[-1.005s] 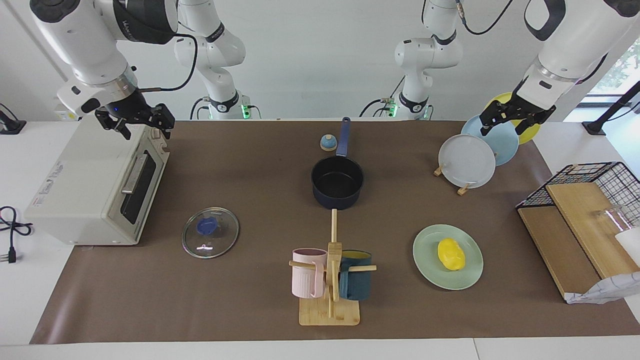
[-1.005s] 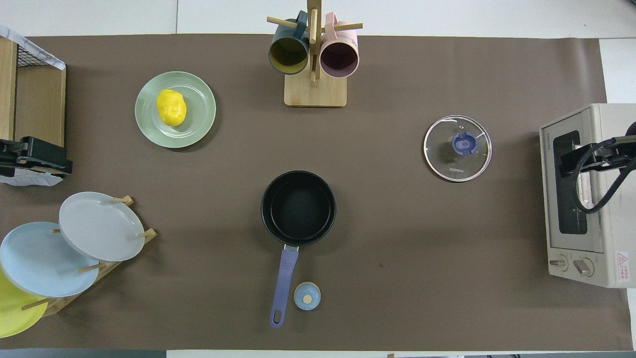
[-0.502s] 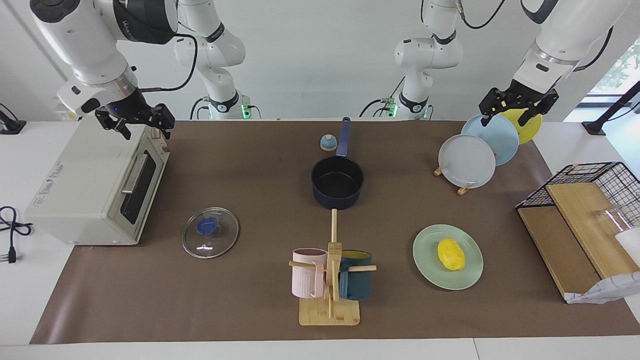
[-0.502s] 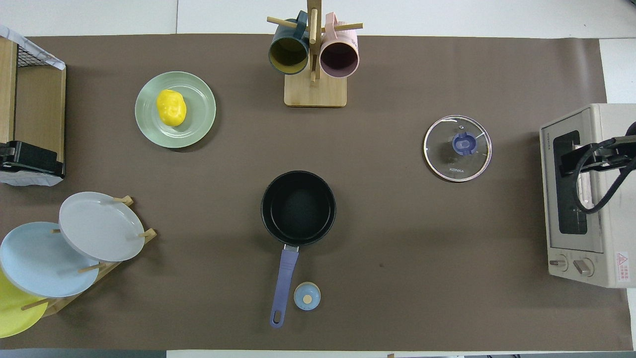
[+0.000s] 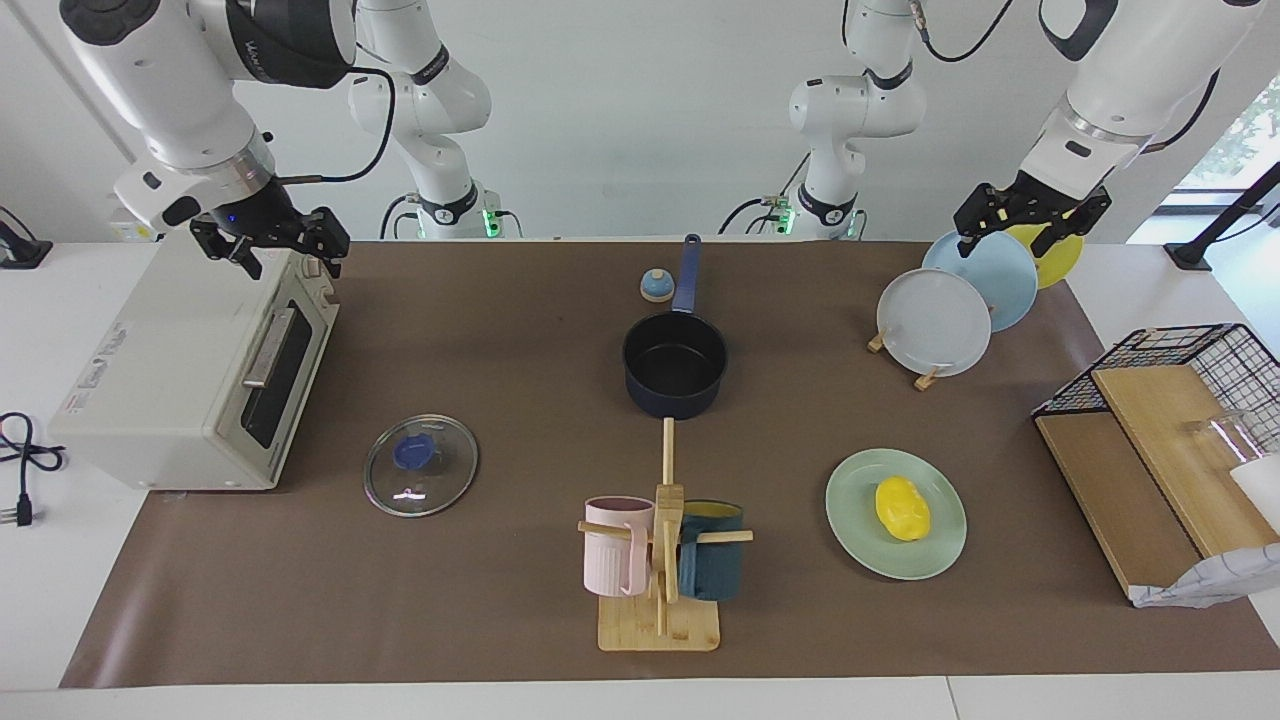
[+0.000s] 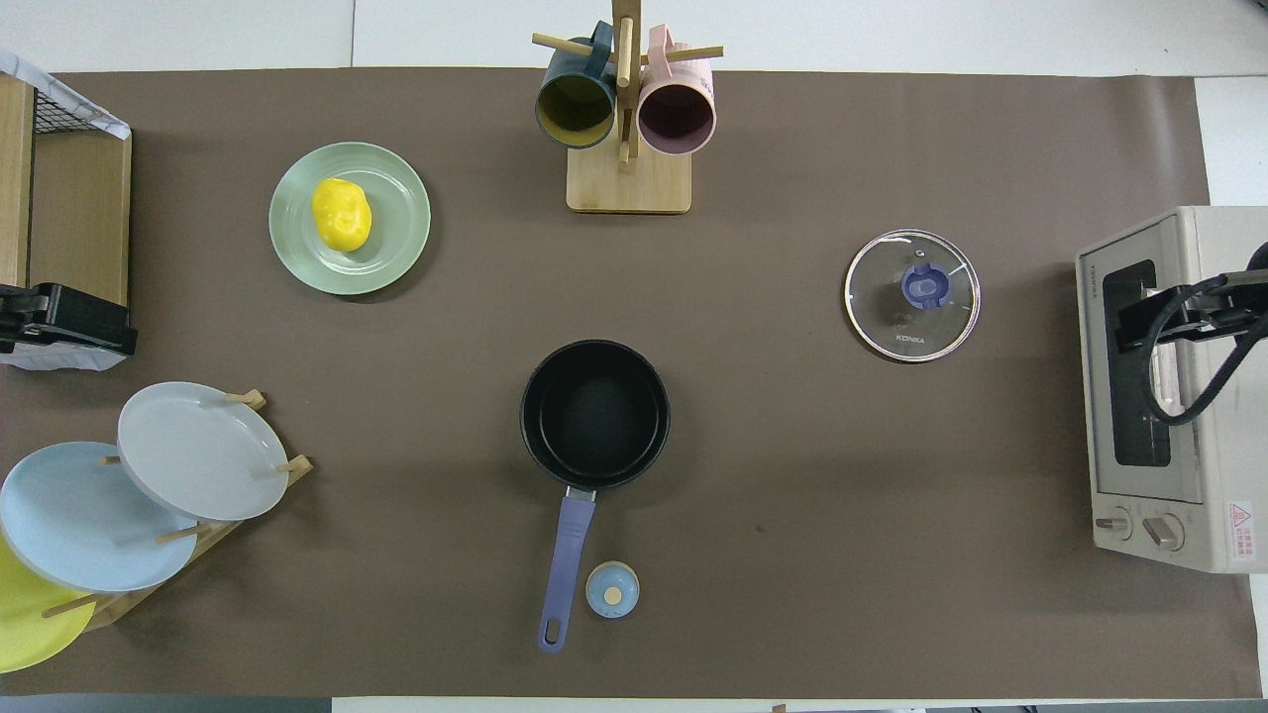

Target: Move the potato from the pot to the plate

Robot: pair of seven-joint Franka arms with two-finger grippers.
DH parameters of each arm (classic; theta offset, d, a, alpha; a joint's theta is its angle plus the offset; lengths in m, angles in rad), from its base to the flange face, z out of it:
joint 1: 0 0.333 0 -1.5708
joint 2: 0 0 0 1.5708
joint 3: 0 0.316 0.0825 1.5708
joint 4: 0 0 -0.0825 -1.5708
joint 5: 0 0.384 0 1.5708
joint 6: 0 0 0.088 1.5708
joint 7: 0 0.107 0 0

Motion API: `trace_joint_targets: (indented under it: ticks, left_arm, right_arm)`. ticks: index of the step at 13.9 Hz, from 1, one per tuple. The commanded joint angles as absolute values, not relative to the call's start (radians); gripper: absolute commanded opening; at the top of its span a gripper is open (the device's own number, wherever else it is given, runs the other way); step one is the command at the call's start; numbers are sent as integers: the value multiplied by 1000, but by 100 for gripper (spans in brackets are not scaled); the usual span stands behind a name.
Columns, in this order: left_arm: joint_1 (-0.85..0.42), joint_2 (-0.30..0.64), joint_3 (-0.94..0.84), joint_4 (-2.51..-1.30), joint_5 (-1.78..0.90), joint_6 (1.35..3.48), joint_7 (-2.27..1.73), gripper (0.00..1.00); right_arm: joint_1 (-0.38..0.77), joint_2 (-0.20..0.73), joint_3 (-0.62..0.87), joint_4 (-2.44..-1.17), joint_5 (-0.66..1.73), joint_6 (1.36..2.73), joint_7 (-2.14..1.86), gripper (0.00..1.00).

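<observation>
The yellow potato (image 5: 902, 507) (image 6: 342, 213) lies on the mint-green plate (image 5: 855, 495) (image 6: 401, 233), toward the left arm's end of the table. The navy pot (image 5: 675, 365) (image 6: 594, 414) stands mid-table, nearer to the robots than the plate. Its black inside is bare and its handle points toward the robots. My left gripper (image 5: 1003, 240) (image 6: 59, 319) is open and holds nothing, raised over the plate rack (image 5: 930, 375). My right gripper (image 5: 290, 260) (image 6: 1154, 317) is open and holds nothing, waiting over the toaster oven (image 5: 190, 370).
The plate rack (image 6: 248, 495) holds grey-white, light blue and yellow plates. A glass lid (image 5: 420, 465) (image 6: 911, 309) lies beside the toaster oven (image 6: 1169, 475). A mug tree (image 5: 660, 560) (image 6: 626, 109) stands farther from the robots than the pot. A small blue bell (image 5: 656, 286) sits by the pot handle. A wire basket with boards (image 5: 1160, 420) is at the left arm's end.
My left gripper has risen a little over the plate rack and drawn back toward the robots. The potato, the pot and the right arm have not moved.
</observation>
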State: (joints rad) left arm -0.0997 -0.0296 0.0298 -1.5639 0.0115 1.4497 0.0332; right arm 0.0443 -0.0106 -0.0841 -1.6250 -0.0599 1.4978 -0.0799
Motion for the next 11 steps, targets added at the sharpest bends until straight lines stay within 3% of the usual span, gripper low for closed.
trace_joint_targets:
  ticks: [1, 11]
  left_arm:
    - [-106, -28, 40, -1549, 6, 1443, 43, 100]
    - [-89, -34, 40, -1559, -15, 1468, 35, 100]
  right_arm:
    - [28, -31, -77, -1649, -48, 1516, -97, 100]
    - [28, -31, -77, -1649, -48, 1516, -97, 100]
